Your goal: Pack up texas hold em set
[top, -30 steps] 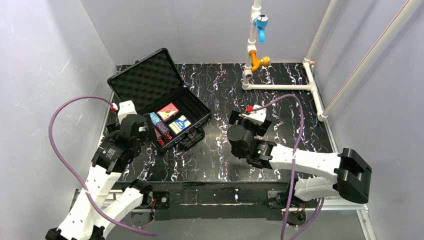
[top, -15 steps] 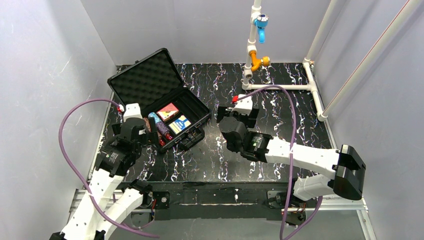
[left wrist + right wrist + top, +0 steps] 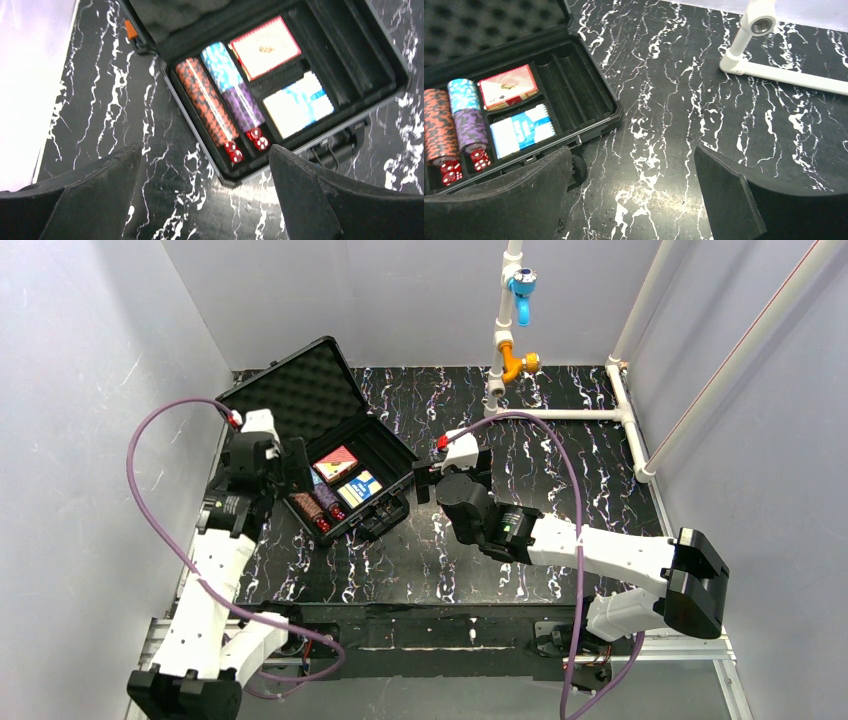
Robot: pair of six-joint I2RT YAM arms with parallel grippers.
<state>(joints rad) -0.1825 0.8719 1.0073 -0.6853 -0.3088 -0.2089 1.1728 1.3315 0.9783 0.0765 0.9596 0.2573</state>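
The black case (image 3: 392, 453) lies open at the back left, its foam-lined lid (image 3: 290, 395) tilted back. It holds a red card box (image 3: 265, 47), a blue card box (image 3: 298, 103), brown chips (image 3: 207, 105), blue chips (image 3: 220, 62), purple chips (image 3: 242, 107) and red dice (image 3: 234, 151). My left gripper (image 3: 290, 468) is open and empty over the case's left end; it also shows in the left wrist view (image 3: 205, 195). My right gripper (image 3: 450, 475) is open and empty just right of the case's front corner; it also shows in the right wrist view (image 3: 634, 195).
A white pipe frame (image 3: 560, 413) with blue and orange fittings stands at the back right; it also shows in the right wrist view (image 3: 784, 75). Grey walls close in the left, back and right. The case's latches (image 3: 385, 518) hang off its front edge.
My left gripper has swung away from me to the case's left end. My right gripper has moved left toward the case's right corner. The case and its contents have not moved.
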